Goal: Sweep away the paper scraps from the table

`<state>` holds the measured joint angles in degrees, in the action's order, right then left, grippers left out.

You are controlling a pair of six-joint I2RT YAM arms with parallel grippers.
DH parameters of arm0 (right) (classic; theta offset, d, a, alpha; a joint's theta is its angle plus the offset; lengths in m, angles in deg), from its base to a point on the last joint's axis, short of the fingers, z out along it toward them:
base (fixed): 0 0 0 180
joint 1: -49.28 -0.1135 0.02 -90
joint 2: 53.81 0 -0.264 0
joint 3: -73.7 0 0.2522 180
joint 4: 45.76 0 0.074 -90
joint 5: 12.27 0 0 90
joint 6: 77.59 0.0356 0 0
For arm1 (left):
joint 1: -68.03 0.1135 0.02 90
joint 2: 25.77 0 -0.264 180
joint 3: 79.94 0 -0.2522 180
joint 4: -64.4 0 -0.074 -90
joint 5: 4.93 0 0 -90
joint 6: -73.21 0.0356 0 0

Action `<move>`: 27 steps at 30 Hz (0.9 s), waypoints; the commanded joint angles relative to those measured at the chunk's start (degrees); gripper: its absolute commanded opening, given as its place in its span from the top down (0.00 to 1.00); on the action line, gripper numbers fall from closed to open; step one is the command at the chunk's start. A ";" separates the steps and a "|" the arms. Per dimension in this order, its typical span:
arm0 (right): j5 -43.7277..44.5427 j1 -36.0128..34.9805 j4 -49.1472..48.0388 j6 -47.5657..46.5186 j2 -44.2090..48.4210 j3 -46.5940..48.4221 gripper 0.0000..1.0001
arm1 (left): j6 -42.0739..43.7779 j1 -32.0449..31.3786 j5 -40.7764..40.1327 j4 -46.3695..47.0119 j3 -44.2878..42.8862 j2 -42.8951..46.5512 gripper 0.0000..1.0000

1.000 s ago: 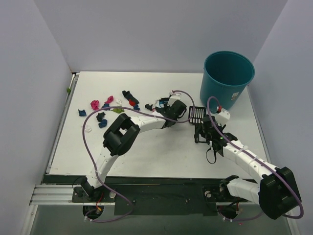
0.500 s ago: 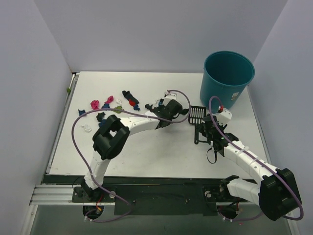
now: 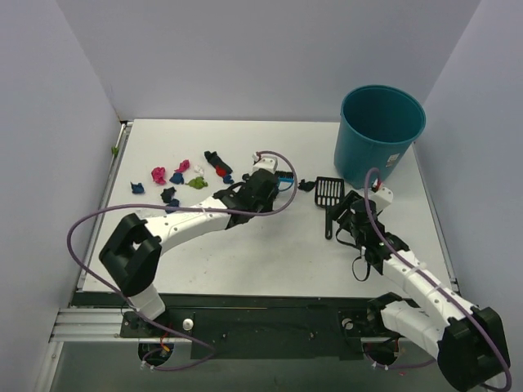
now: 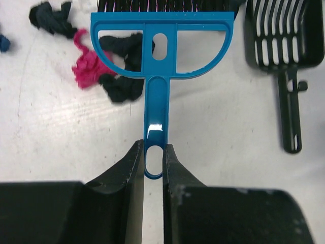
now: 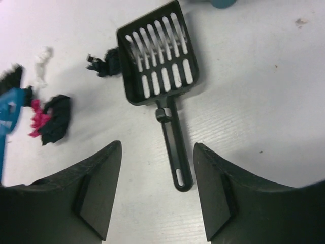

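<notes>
L wrist: brush (image 4: 156,101) bristles cut by top edge, scoop (image 4: 290,112) basket clipped top/right, one black bit of the paper scraps (image 4: 122,90) partly behind brush frame, a blue bit cut at left edge. R wrist: brush only a blurry sliver at left edge, teal bin (image 5: 223,2) just a corner at top. Top cam: brush mostly hidden under L gripper (image 3: 276,181), scraps too small to tell shape

Left gripper (image 4: 153,152) clamped tight, arm extended; right gripper (image 5: 156,150) spread apart.

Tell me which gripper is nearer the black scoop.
Right. The right gripper is open, lined up over the scoop handle; the left gripper grips the blue brush to its left.
</notes>
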<state>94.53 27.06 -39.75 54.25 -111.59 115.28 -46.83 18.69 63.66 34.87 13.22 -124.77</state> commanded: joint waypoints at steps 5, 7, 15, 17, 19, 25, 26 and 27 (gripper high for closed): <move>-15.20 2.52 -11.15 -0.72 9.36 -3.30 0.26 | 1.91 0.21 8.66 6.01 14.96 15.05 0.90; -23.01 3.93 -11.06 0.07 7.08 -0.76 0.20 | 4.11 0.12 11.02 7.15 18.65 18.75 0.90; -53.51 6.57 -4.11 5.86 -11.80 16.56 0.16 | 14.12 -2.25 17.62 14.27 31.41 35.00 0.89; -59.06 6.57 -14.26 12.17 -13.75 16.14 0.16 | 16.76 -2.95 17.72 14.63 32.64 37.38 0.89; -61.79 6.14 -17.46 15.01 -15.25 16.39 0.16 | 19.31 -3.91 17.54 14.54 33.35 38.62 0.89; -61.79 1.57 0.62 3.25 -17.98 24.22 0.19 | 24.59 -6.64 14.82 18.05 35.02 40.12 0.89; -62.15 0.95 0.63 3.24 -18.16 24.39 0.21 | 24.77 -6.73 13.95 17.79 34.59 39.77 0.89; -62.84 0.60 0.46 3.42 -18.16 24.31 0.23 | 25.20 -6.91 13.42 17.53 34.15 39.33 0.89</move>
<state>36.30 29.96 -43.26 61.40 -130.19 136.46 -26.02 12.55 79.20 48.16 48.28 -85.56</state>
